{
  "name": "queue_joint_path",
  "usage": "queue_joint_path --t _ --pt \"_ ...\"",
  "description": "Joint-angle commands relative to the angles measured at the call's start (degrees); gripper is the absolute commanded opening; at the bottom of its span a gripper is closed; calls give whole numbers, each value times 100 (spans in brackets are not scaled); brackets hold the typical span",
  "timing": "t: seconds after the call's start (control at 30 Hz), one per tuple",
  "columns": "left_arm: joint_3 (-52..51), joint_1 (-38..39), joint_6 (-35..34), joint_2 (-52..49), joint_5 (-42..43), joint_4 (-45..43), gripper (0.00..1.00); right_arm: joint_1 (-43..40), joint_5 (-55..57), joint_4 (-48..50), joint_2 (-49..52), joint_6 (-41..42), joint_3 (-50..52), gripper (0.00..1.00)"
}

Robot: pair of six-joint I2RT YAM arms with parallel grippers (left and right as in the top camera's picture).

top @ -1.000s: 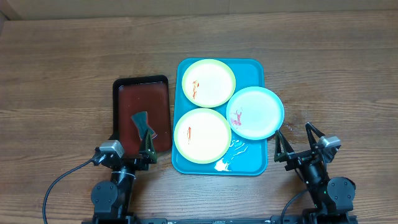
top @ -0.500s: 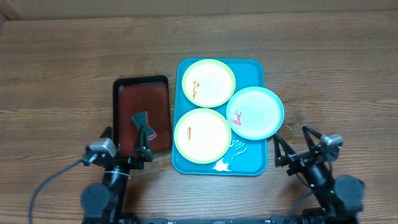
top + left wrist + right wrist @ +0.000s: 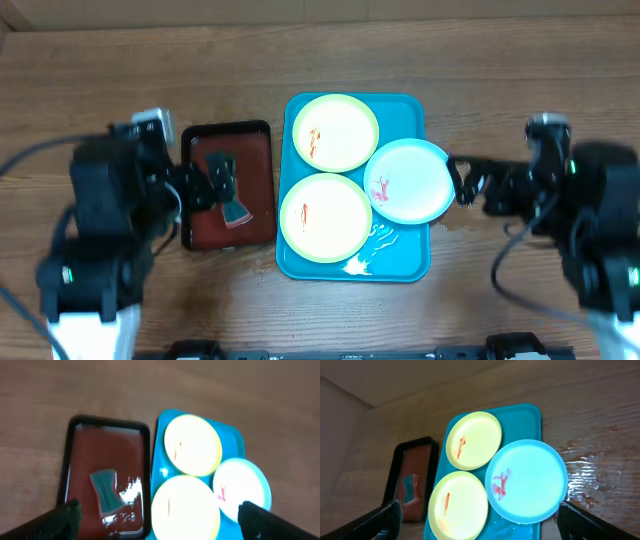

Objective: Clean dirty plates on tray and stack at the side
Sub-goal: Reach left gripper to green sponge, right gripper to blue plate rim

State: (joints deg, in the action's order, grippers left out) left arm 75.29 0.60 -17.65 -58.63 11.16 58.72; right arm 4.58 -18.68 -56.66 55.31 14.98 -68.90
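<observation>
Tray: the big blue tray (image 3: 405,262) lies in the middle of the wooden table (image 3: 100,60).
Plates: all three sit close together on the big blue tray, each with red smears. The far green plate (image 3: 335,133) is at the back. The near green plate (image 3: 326,217) is at the front. The blue plate (image 3: 410,181) is on the right and sticks out past the tray's right rim.
Right claw: the right gripper (image 3: 463,183) has its fingers spread wide, with nothing in them. From above it is just beside the blue plate's right edge. It is well above the plate and does not touch it.
Left claw: the left gripper (image 3: 212,180) is spread wide too and holds nothing. It is over the small dark tray (image 3: 258,150). All the plates lie off to its right, apart from it.
Small tray: it lies just left of the big blue tray. A blue-green sponge (image 3: 106,491) lies in it, near the left claw.
Wet spots: shiny water (image 3: 372,248) sits at the front of the big blue tray.
</observation>
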Motion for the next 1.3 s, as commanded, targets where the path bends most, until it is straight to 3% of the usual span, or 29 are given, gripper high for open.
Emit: queue_joint_path --t 0.0,0.13,0.3,0.43,0.57,0.83,1.03,1.13,1.27 --pt "929 -46 138 -612 243 708 100 -15 -664 -107 629 2 -527 100" --pt "1167 -46 177 -938 435 1207 100 142 -476 -271 1176 4 -376 99" --pt "1167 -39 590 -1086 774 1499 100 942 -24 -459 1917 7 249 70" --pt "1165 -17 739 -1132 612 1543 100 1716 160 229 2490 210 1023 58" --pt "1143 -15 717 -1187 192 1652 93 2194 175 1147 3038 444 1554 52" --pt "1108 46 715 -1650 109 1823 79 2343 295 2341 4035 673 1779 34" --pt "1095 350 717 -2208 109 1860 74 2343 970 2712 4605 911 1779 12" --pt "1095 592 695 -2535 74 1858 71 2339 1150 2835 4638 933 1779 7" --pt "997 857 -90 -3012 -682 1834 70 2332 1285 2940 4629 1073 1749 4"
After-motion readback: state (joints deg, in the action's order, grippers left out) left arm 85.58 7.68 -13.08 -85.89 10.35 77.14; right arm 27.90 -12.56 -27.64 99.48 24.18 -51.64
